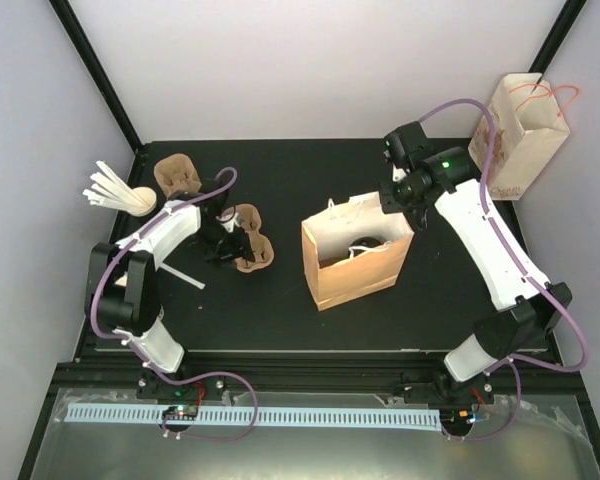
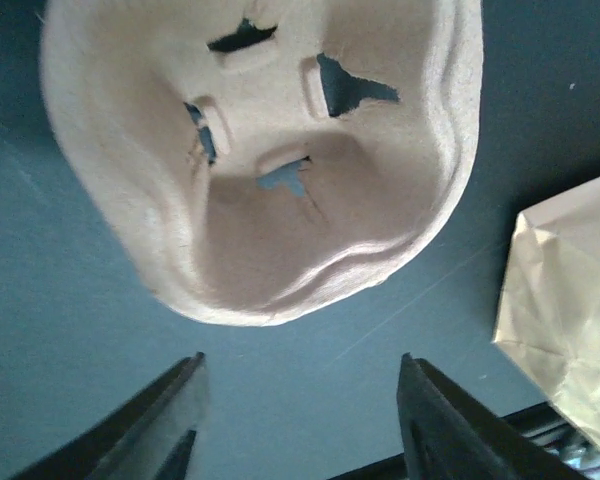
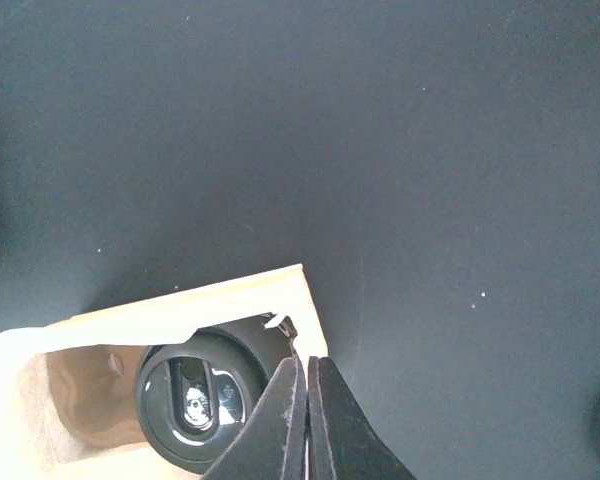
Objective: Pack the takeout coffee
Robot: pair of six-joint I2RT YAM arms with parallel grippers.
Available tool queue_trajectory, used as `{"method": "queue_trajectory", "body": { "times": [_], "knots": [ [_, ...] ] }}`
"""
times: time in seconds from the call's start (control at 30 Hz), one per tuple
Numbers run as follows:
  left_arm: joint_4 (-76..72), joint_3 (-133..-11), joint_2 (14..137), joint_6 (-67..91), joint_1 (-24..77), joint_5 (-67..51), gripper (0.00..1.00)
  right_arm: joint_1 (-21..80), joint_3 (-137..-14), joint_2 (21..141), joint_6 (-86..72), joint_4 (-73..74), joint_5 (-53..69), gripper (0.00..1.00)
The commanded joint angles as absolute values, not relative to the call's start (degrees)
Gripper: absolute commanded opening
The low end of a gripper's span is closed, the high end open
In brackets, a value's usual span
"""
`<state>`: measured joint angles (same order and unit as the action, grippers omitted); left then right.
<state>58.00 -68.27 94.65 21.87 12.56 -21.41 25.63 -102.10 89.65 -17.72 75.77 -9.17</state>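
One cup still stands out on the tabletop at the right, and another sits down inside the open brown paper bag [image 1: 352, 278] that stands near the middle of the tabletop [image 1: 280, 320], a little toward the right edge. Of the takeout coffee [image 3: 195, 400] only its black lid [image 1: 366, 245] shows. The lid faces straight up, so the cup's long axis looks upright, standing in a moulded cup carrier inside the bag.

The right jaws are pressed together, with their tips at the bag's rim near its far right corner. From them the lid lies just below and a little to one side, inside the paper wall. Whether a sliver of rim or white handle is pinched between them I cannot tell.

The left jaws stand apart with nothing between them. They point at a moulded cardboard cup carrier [image 2: 270, 160] that lies just beyond their tips on the left half of the tabletop, well apart from the bag.

The right arm is much the nearer to the coffee. Any reach for the cup in the bag would likely go straight down along its axis through the bag's mouth, and those jaws would first have to part. The packing itself is not yet done.
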Motion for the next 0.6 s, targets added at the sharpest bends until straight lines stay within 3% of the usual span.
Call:
{"method": "queue_trajectory", "body": {
  "times": [0.0,0.1,0.17,0.37,0.57],
  "knots": [
    [54.36,-66.59,97.48,24.33,12.65,-29.26,0.45,25.36,-102.17,91.13,-18.77,70.45,-11.68,0.01],
    [51.88,-64.63,99.47,25.56,12.74,-30.88,0.23,25.27,-102.71,92.41,-19.47,67.96,-12.05,0.01],
    [50.08,-64.02,99.92,26.0,12.74,-31.01,0.17,25.15,-104.63,94.23,-19.68,67.94,-12.11,0.01],
    [49.05,-66.92,104.65,25.58,12.74,-31.4,0.09,23.56,-112.76,101.07,-21.25,68.75,-11.73,0.01],
    [48.02,-69.52,105.26,26.03,12.74,-29.66,0.1,21.52,-118.52,105.64,-21.22,67.86,-12.19,0.01]
  ]
}}
